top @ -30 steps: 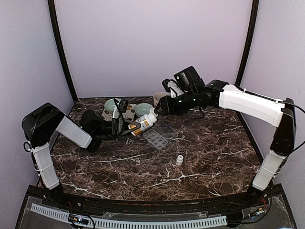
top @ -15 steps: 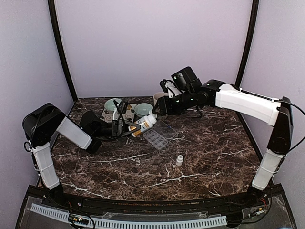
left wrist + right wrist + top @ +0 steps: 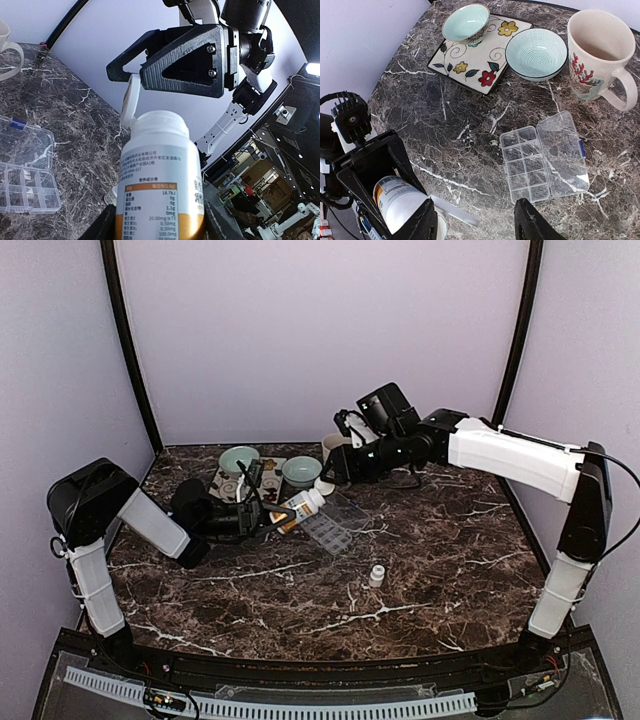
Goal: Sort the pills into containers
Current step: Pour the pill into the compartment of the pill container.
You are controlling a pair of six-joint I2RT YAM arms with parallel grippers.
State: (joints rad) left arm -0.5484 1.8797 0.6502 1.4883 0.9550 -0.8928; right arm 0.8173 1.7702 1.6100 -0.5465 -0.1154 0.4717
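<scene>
My left gripper (image 3: pixel 283 512) is shut on a white pill bottle (image 3: pixel 303 504) with an orange label, held tilted above the table. Its flip lid (image 3: pixel 131 97) stands open. The bottle (image 3: pixel 160 170) fills the left wrist view. The containers are one clear organiser box (image 3: pixel 330 525) lying open just right of the bottle, its little compartments (image 3: pixel 522 162) looking empty and its lid (image 3: pixel 565 147) folded flat. My right gripper (image 3: pixel 335 468) hovers open over the bottle's mouth, holding nothing; its fingers (image 3: pixel 427 222) frame the bottle (image 3: pixel 395 202) and box. No pills are in view.
Behind the bottle sit a floral plate (image 3: pixel 480 60), two pale green bowls (image 3: pixel 466 22) (image 3: pixel 536 52) and a cream mug (image 3: pixel 597 55). A small white bottle (image 3: pixel 377 575) stands on the marble nearer the front. Side walls close in the table.
The left gripper has rolled slightly with the bottle, tipping it lower. The right arm has shifted a little left above it. Both grips are unchanged.
</scene>
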